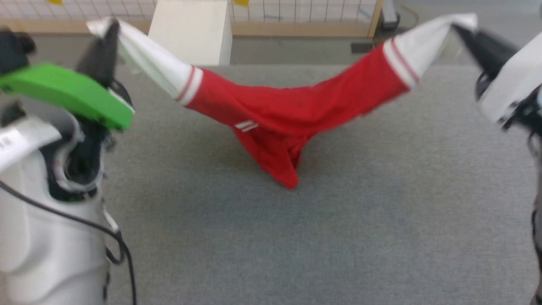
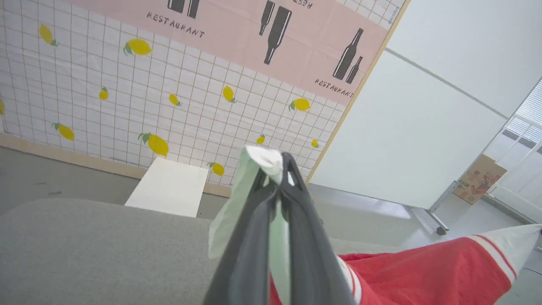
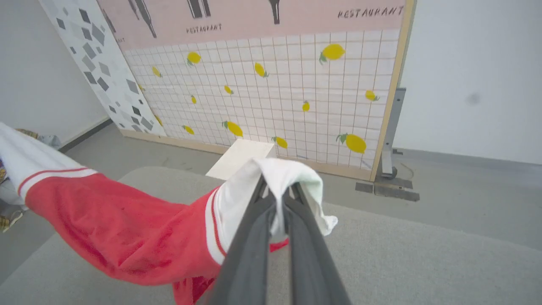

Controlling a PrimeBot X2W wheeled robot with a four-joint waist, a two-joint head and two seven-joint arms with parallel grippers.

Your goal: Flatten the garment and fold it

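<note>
The garment [image 1: 292, 112], a red jersey with white sleeves and striped trim, hangs stretched between my two grippers above the grey table [image 1: 338, 237]. Its red body sags in the middle, and the lowest fold reaches down to the table. My left gripper [image 1: 111, 29] is shut on the end of one white sleeve at the upper left; in the left wrist view the gripper [image 2: 279, 163] pinches white cloth. My right gripper [image 1: 459, 29] is shut on the other white sleeve at the upper right, and the right wrist view shows this gripper [image 3: 277, 186] with sleeve cloth draped over its tips.
A white box [image 1: 190, 31] stands behind the table's far edge. Beyond it rises a tiled panel with lemons [image 3: 271, 97] and a wooden base. Grey floor surrounds the table, and a metal stand [image 3: 391, 140] sits at the panel's right end.
</note>
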